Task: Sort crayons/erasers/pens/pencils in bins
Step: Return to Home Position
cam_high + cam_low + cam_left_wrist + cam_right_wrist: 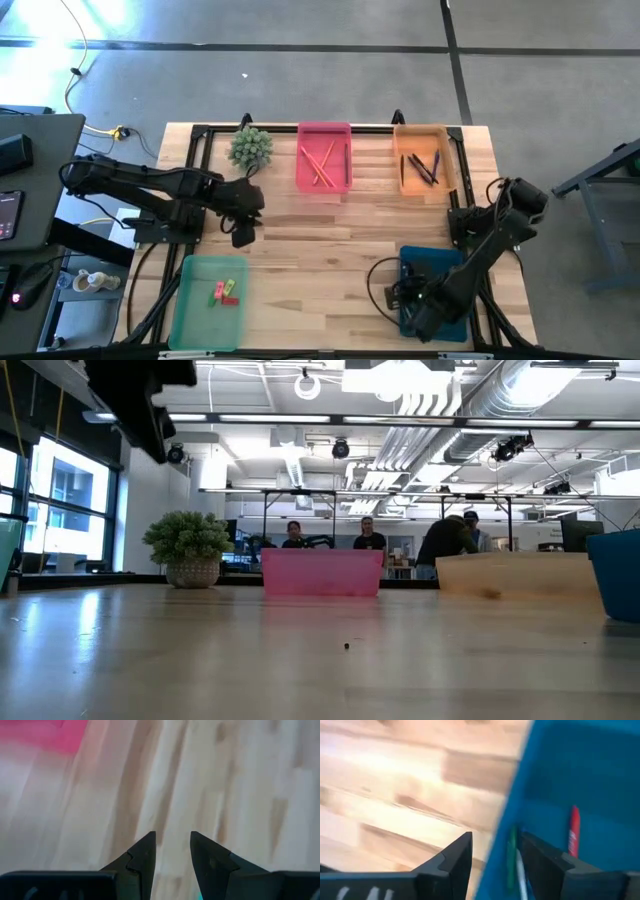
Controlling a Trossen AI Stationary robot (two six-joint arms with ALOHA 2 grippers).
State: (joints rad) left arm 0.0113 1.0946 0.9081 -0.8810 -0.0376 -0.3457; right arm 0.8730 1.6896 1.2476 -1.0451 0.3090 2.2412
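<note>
Four bins stand on the wooden table: a pink one [324, 130] at the far middle with orange-tan pencils [320, 163], an orange one [421, 131] beside it with dark pens [421, 168], a light green one [203, 325] near left with erasers [224, 292], and a teal one [426, 259] near right. My left gripper [172, 842] hangs open over bare wood between the pink and green bins. My right gripper [495, 845] is open above the teal bin's left wall [507, 825]. A red crayon [574, 837] and a green stick [511, 857] lie in that bin.
A small potted plant [251, 147] stands left of the pink bin. A black frame rail [300, 128] runs along the table's far edge behind the bins. Bare wood lies in the table's middle. People stand in the room far behind the table.
</note>
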